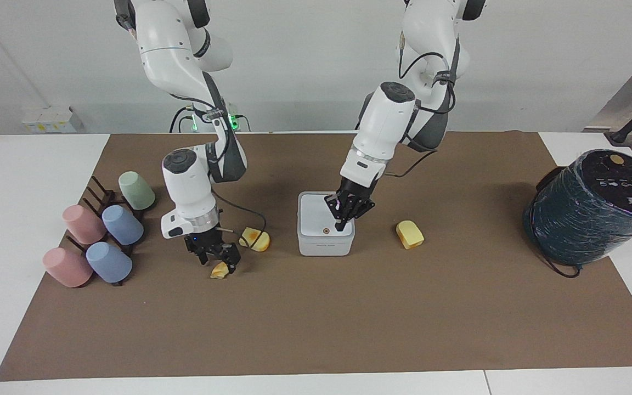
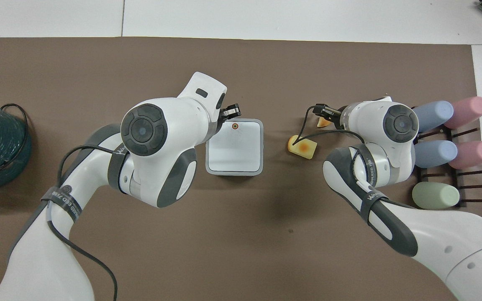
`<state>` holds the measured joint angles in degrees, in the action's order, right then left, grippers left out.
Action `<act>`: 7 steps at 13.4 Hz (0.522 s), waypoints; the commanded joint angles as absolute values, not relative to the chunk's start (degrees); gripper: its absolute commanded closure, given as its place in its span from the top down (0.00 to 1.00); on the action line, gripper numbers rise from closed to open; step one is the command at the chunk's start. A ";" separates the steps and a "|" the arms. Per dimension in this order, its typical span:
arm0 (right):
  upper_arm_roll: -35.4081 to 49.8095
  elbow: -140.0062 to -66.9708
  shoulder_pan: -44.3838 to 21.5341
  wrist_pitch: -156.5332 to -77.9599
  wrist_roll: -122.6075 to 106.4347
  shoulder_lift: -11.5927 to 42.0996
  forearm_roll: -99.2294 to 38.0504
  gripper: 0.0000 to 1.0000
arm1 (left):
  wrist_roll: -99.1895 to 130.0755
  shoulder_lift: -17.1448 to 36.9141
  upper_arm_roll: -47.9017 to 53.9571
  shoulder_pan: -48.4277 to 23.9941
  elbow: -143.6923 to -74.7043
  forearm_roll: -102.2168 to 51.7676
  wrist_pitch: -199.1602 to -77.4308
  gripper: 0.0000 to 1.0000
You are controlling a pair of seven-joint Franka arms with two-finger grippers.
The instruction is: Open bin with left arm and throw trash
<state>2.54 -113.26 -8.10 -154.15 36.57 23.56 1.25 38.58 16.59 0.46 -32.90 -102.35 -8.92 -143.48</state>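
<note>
White plastic sits right under our left tool (image 1: 341,224): the bin (image 1: 325,241), lid down, in the middle of the brown mat (image 1: 316,329). We hold that tool pinched shut, holding nothing, so its tip makes one narrow point, at or just above the lid near the orange dot (image 1: 325,231); whether it touches we cannot tell. We judge a closed tip suits pressing a push-to-open lid better than spread fingers would. The left arm leans in from its base, forearm slanting down toward the bin, wrist tilted so the tip points almost straight down.

Our right tool (image 1: 220,265) is down low at the toasted scrap (image 1: 218,270), its fingers spread fairly wide to either side of it and not yet closed on it, so we judge the scrap is not gripped. This arm folds sharply, elbow high, wrist vertical, which brings the fingers straight down on the low piece.

Just beside that tool, toward the bin, lies one yellow chunk (image 1: 255,240). A second chunk (image 1: 410,233) lies just past the left tool, away from the bin. Farther off, cups (image 1: 96,241) on their rack and the dark cylinder (image 1: 596,208) stand at either end of the desk (image 1: 20,181).
</note>
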 commanded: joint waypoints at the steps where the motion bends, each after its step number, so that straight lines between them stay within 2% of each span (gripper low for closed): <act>1: 2.64 -112.59 -9.05 -154.60 39.19 23.82 0.53 0.10 | 39.02 17.75 -0.44 -34.37 -103.80 -10.11 -146.51 0.02; 2: 2.55 -112.59 -9.05 -154.34 39.37 23.38 0.53 0.00 | 39.11 18.28 -0.44 -34.45 -103.80 -10.11 -147.12 0.02; 5: 2.55 -112.85 -8.53 -152.41 39.46 21.72 0.53 0.00 | 39.20 20.38 -0.53 -35.76 -105.02 -10.11 -148.62 0.02; 7: 2.46 -112.76 -8.17 -147.33 39.46 18.82 0.53 0.00 | 39.20 20.83 -0.53 -35.86 -107.13 -10.20 -151.95 0.02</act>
